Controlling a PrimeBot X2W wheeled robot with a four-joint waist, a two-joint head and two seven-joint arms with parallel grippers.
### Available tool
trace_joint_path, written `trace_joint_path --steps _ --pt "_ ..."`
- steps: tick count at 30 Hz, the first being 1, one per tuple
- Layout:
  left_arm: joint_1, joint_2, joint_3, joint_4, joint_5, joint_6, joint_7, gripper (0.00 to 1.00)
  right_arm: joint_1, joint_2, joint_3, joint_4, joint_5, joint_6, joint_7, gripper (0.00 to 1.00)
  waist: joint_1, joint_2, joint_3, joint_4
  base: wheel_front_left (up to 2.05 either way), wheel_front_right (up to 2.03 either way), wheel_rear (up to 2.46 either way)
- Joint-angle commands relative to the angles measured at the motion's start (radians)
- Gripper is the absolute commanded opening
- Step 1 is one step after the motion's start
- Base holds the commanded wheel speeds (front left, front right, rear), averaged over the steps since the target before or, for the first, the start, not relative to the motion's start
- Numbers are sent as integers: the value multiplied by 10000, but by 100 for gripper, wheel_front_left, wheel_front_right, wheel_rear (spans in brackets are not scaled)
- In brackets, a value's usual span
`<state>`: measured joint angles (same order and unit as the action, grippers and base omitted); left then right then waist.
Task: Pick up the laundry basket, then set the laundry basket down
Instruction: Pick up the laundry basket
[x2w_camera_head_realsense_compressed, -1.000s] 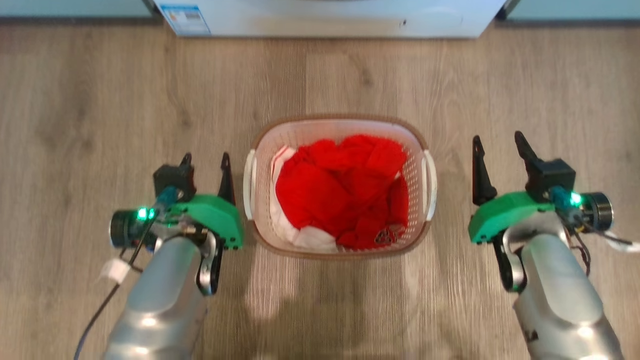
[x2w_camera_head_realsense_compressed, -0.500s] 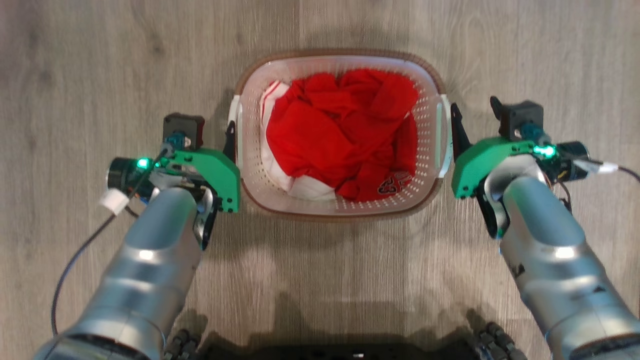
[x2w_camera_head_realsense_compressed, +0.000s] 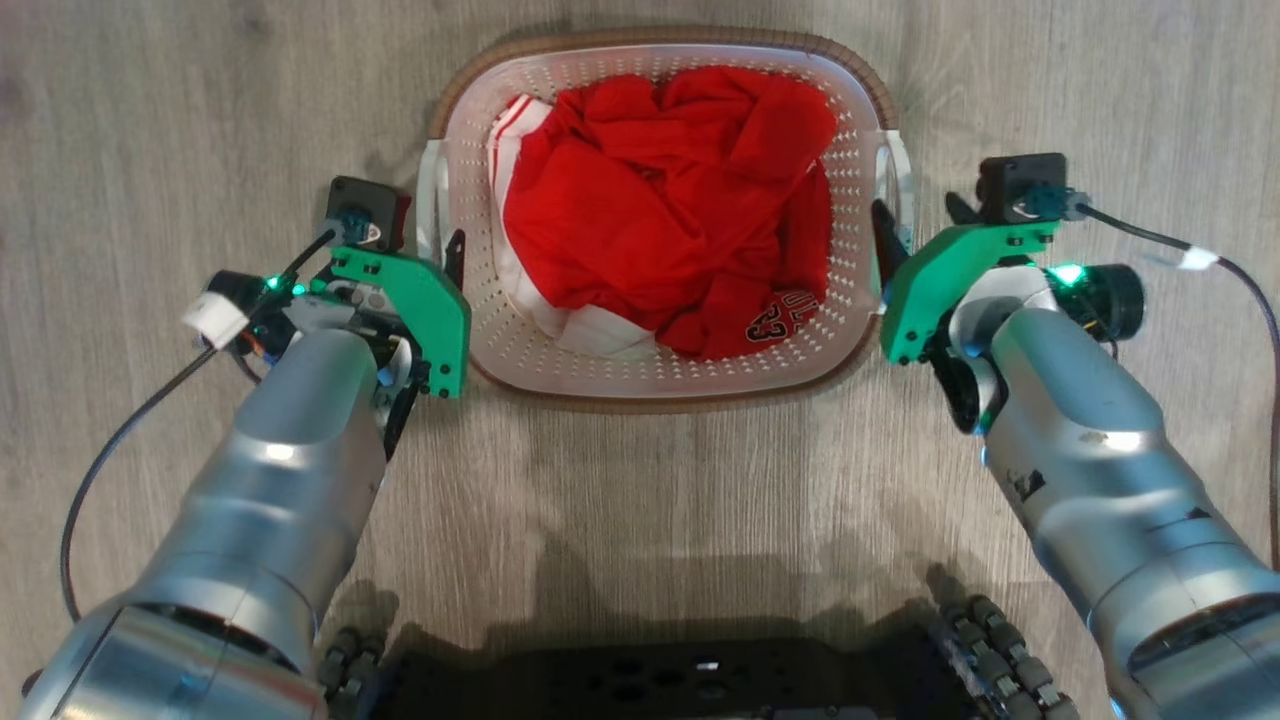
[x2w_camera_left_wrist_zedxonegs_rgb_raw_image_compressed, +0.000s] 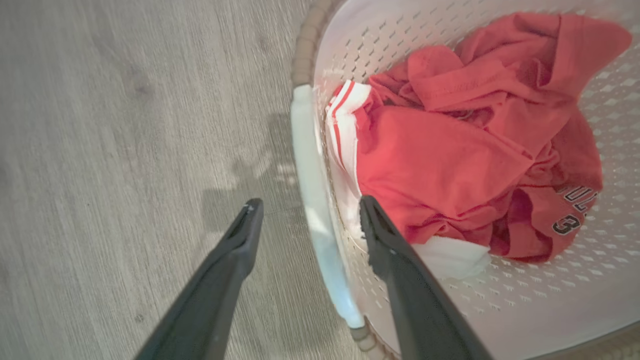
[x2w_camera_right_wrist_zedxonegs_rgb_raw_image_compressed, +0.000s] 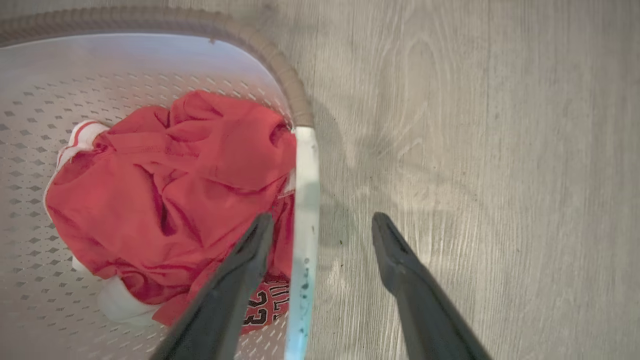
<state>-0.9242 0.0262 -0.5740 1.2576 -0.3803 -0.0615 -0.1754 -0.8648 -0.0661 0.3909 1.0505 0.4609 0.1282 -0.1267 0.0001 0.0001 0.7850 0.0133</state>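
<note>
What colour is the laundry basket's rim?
Brown, woven-look. The rim of the laundry basket shows best in the right wrist view.

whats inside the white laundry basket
Crumpled red and white clothing lies in the white perforated plastic basket with a brown woven rim. Some bare basket floor shows around it; anything beneath the cloth is covered.

I log the left gripper (x2w_camera_head_realsense_compressed: 415, 235) at centre-left of the head view, fingers parted wide. The right gripper (x2w_camera_head_realsense_compressed: 915, 205) sits centre-right, likewise parted. Both silver forearms (x2w_camera_head_realsense_compressed: 290, 470) angle inward from the lower corners.
</note>
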Motion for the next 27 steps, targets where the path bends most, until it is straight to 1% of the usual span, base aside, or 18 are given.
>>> trace_joint_path --steps 1,10,14,27 --pt "-41 241 78 28 -103 -4 81 100 65 158 357 -72 182 25 67 100 -1 -1 88 -65 0 0 0" --pt "-400 241 -96 244 -501 -122 1040 100 -503 158 1394 343 1058 25 336 100 -1 -1 507 -206 0 0 0" --pt "-552 241 -4 278 -856 -243 1534 100 -686 158 1630 404 1759 25 652 100 -1 -1 719 -245 0 0 0" --pt "-863 240 -466 308 -1204 -457 2269 100 -1265 158 2586 847 2568 25 834 100 -1 -1 1179 -245 0 0 0"
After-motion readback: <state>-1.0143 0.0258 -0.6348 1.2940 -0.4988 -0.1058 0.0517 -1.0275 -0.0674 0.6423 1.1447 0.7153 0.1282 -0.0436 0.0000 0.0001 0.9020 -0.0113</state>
